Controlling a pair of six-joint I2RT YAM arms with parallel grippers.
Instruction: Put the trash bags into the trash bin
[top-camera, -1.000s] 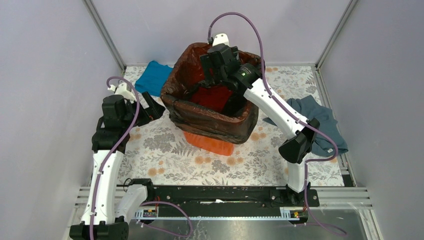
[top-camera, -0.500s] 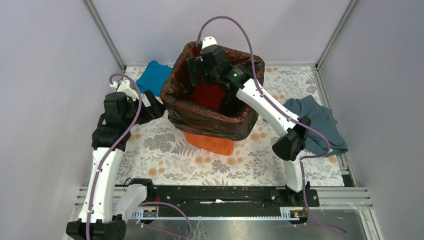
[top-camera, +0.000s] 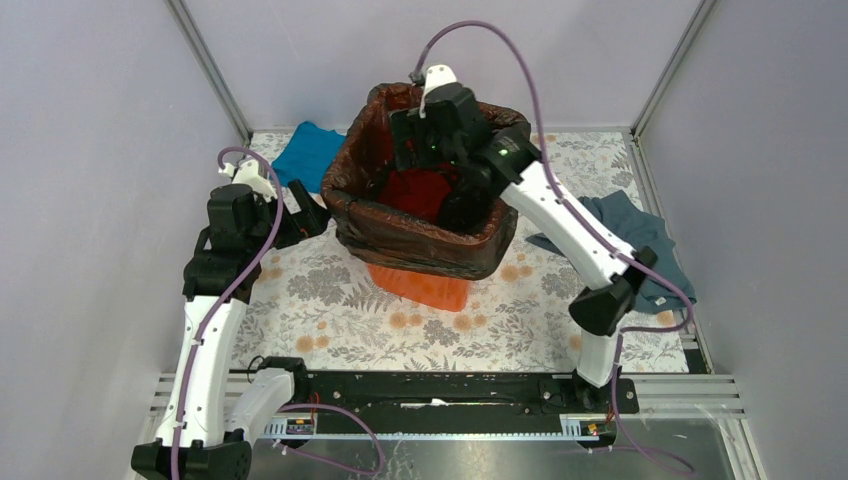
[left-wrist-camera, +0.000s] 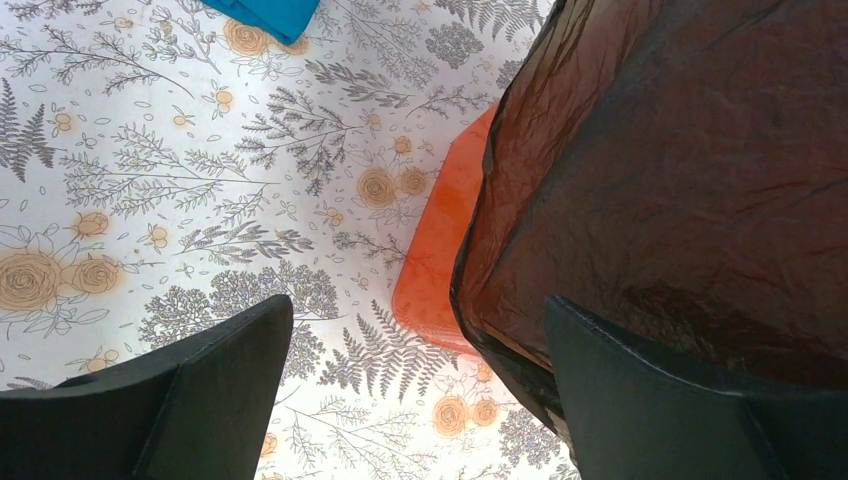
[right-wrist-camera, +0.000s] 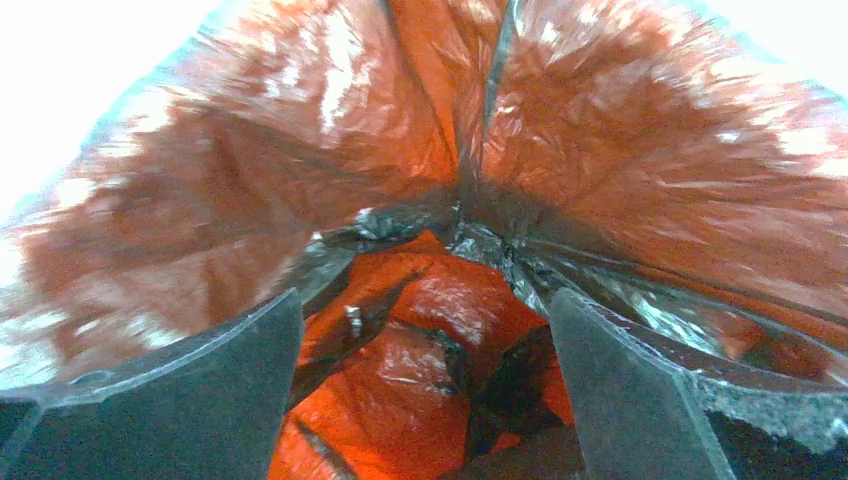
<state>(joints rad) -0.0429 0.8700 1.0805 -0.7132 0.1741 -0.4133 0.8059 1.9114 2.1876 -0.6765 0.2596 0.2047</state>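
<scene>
The orange trash bin (top-camera: 420, 285) stands at the back middle of the table, with the thin black trash bag (top-camera: 420, 240) lining it and folded down over its rim and outer walls. My right gripper (top-camera: 425, 158) hangs open in the bin's mouth, pointing more level than down. In the right wrist view the right gripper (right-wrist-camera: 425, 300) is open with nothing between its fingers, above creased bag film (right-wrist-camera: 650, 150) over the orange inside. My left gripper (top-camera: 308, 215) stands open just left of the bin. High over the table, the left gripper (left-wrist-camera: 417, 305) faces the bagged wall (left-wrist-camera: 680, 180) and bare orange base (left-wrist-camera: 440, 260).
A teal cloth (top-camera: 308, 152) lies at the back left beside the bin. A grey-blue cloth (top-camera: 640, 245) lies at the right, under the right arm. The floral tablecloth (top-camera: 330, 300) covers the table, with enclosure walls close on three sides.
The right gripper swung left over the bin's mouth, then back to the right, staying open. The left arm has hardly moved.
</scene>
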